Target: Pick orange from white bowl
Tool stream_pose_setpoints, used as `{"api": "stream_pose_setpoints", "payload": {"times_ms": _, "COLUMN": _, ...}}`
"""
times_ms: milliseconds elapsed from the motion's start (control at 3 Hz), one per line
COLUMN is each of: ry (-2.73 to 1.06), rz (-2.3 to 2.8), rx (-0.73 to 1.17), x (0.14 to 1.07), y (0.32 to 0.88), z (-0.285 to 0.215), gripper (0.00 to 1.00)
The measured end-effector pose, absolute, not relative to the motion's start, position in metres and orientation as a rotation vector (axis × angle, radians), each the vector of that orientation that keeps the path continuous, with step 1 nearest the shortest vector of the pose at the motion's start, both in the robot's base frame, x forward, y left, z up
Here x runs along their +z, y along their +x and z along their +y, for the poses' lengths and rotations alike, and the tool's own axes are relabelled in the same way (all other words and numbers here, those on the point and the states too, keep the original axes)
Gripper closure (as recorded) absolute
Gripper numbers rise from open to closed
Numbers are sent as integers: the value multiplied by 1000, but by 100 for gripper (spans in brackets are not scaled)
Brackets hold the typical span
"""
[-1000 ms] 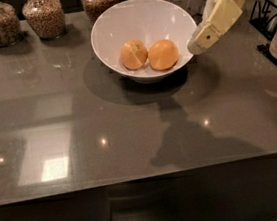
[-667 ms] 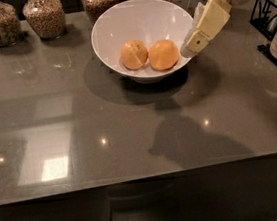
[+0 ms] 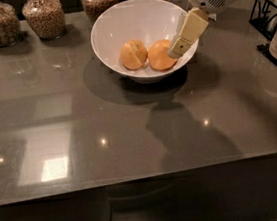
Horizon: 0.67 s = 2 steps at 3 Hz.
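Camera view is showing my gripper (image 3: 177, 51) leaning over the white bowl (image 3: 132, 20) to reach the orange (image 3: 159, 55) (how far open, I cannot tell).

I log: glossy grey table (image 3: 132, 138) carries large glossy white bowl (image 3: 118, 27) back-centre, four glass grain jars (image 3: 44, 16) along far edge, black wire rack (image 3: 266, 13) far right. Jaws over bowl's right rim.
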State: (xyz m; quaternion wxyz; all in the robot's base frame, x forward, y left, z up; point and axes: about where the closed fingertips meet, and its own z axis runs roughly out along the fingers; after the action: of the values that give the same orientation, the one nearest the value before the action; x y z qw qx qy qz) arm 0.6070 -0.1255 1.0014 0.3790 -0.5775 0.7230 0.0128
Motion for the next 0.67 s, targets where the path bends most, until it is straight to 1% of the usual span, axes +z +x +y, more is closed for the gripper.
{"api": "stream_pose_setpoints", "payload": {"times_ms": 333, "ry": -1416, "rz": 1875, "rx": 25, "x": 989, "y": 629, "z": -131, "gripper": 2}}
{"api": "stream_pose_setpoints", "payload": {"times_ms": 667, "ry": -1346, "rz": 1922, "rx": 82, "x": 969, "y": 646, "z": -138, "gripper": 21}}
